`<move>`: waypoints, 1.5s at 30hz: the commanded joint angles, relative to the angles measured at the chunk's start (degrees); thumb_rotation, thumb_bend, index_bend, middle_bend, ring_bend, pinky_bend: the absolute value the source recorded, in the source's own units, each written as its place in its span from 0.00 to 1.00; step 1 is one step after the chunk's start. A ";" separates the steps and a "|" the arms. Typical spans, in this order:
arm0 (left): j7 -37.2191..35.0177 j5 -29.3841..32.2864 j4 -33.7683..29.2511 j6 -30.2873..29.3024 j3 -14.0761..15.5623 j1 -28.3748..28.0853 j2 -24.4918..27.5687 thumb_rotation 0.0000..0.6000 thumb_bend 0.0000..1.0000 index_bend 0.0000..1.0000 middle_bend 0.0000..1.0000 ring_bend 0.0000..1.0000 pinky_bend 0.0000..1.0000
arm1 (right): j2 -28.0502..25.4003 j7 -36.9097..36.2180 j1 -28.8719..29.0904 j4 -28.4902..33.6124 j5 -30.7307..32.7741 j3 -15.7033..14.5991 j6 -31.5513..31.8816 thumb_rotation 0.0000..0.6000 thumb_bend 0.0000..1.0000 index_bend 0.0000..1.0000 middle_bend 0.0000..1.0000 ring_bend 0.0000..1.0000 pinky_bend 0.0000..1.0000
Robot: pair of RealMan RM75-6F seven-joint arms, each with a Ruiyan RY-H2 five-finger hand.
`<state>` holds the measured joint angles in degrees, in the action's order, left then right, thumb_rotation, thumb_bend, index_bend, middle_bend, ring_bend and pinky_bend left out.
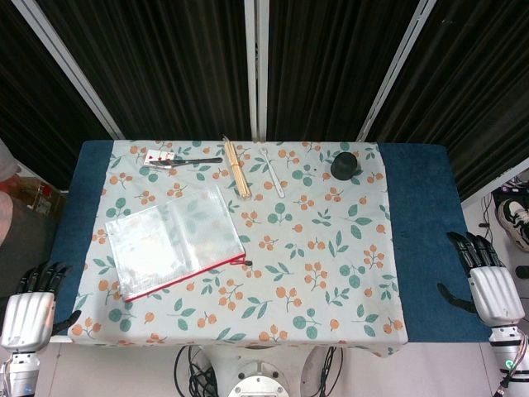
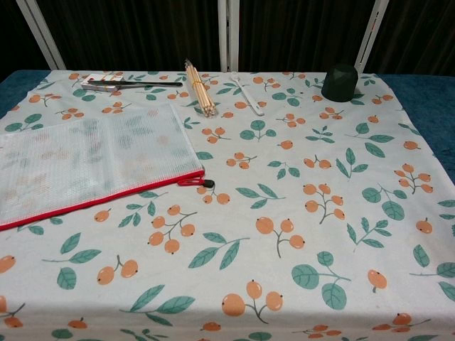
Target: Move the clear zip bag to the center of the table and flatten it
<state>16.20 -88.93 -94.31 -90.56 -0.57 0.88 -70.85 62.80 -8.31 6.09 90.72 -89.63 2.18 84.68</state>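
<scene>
The clear zip bag (image 1: 173, 240) with a red zipper edge lies flat on the left part of the floral tablecloth (image 1: 331, 265); its zipper pull points toward the middle. In the chest view the clear zip bag (image 2: 85, 163) fills the left side. My left hand (image 1: 33, 310) hangs off the table's near left corner, fingers apart, holding nothing. At the near right edge my right hand (image 1: 488, 285) is likewise spread and holds nothing. Neither hand shows in the chest view, and both are well apart from the bag.
Along the far edge lie a spoon (image 1: 182, 163), a bundle of wooden sticks (image 1: 238, 169), a white utensil (image 1: 273, 175) and a dark round cup (image 1: 345, 165). Blue table surface (image 1: 421, 215) borders the cloth left and right.
</scene>
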 commanded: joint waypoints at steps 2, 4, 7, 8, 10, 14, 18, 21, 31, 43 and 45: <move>0.82 0.62 0.08 1.36 -0.21 -0.77 -0.07 1.00 0.09 0.23 0.18 0.12 0.17 | 0.26 0.59 0.57 0.22 0.16 0.52 -0.40 1.00 0.18 0.00 0.10 0.00 0.00; 1.84 0.95 0.18 1.80 -0.36 -1.05 -0.14 1.00 0.09 0.23 0.17 0.12 0.17 | 0.33 0.67 0.88 0.23 0.23 0.69 -0.76 1.00 0.18 0.00 0.10 0.00 0.00; 3.30 0.87 -0.37 2.71 -0.28 -1.65 -0.16 1.00 0.09 0.23 0.17 0.12 0.17 | 0.37 0.57 1.40 0.00 0.23 0.87 -1.40 1.00 0.18 0.00 0.10 0.00 0.00; 3.46 0.42 -0.91 3.07 -0.32 -2.11 -0.08 1.00 0.09 0.24 0.17 0.12 0.17 | 0.38 0.44 1.59 -0.12 0.21 0.93 -1.59 1.00 0.18 0.00 0.10 0.00 0.00; 3.91 -1.00 -1.81 3.42 -0.69 -3.22 -0.03 1.00 0.09 0.24 0.18 0.12 0.17 | 0.37 0.18 1.91 -0.28 0.10 1.07 -1.84 1.00 0.18 0.00 0.10 0.00 0.00; 5.17 -5.66 -5.06 6.93 -2.44 -8.47 -0.17 1.00 0.09 0.25 0.18 0.12 0.17 | 0.30 -0.13 2.77 -0.71 -0.60 1.26 -2.35 1.00 0.18 0.00 0.10 0.00 0.00; 4.89 -8.08 -8.00 15.28 -4.92 -16.35 -1.77 1.00 0.09 0.27 0.18 0.12 0.17 | 0.05 -0.36 3.47 -0.74 -0.38 1.39 -3.38 1.00 0.18 0.00 0.10 0.00 0.00; 5.99 -6.79 -8.47 23.15 -7.30 -22.74 -4.77 1.00 0.12 0.31 0.17 0.12 0.17 | -0.25 -0.29 3.82 -0.35 -0.49 1.57 -3.49 1.00 0.18 0.00 0.10 0.00 0.00; 11.62 9.40 2.51 42.34 -12.33 -38.08 -20.77 1.00 0.21 0.43 0.18 0.12 0.17 | -0.81 0.72 4.97 0.53 0.23 1.84 -5.11 1.00 0.18 0.00 0.10 0.00 0.00; 24.03 21.22 14.06 39.77 -10.99 -42.43 -32.18 1.00 0.22 0.43 0.17 0.12 0.17 | -0.83 1.02 5.66 0.53 1.04 1.96 -6.04 1.00 0.18 0.00 0.10 0.00 0.00; 24.64 22.57 14.61 38.87 -10.80 -42.40 -32.90 1.00 0.22 0.43 0.17 0.12 0.17 | -0.89 1.06 5.65 0.55 1.10 1.92 -6.02 1.00 0.18 0.00 0.10 0.00 0.00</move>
<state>40.12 -67.32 -80.37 -50.89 -11.68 -41.25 -102.94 61.90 -7.24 11.74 91.26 -88.52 4.11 78.66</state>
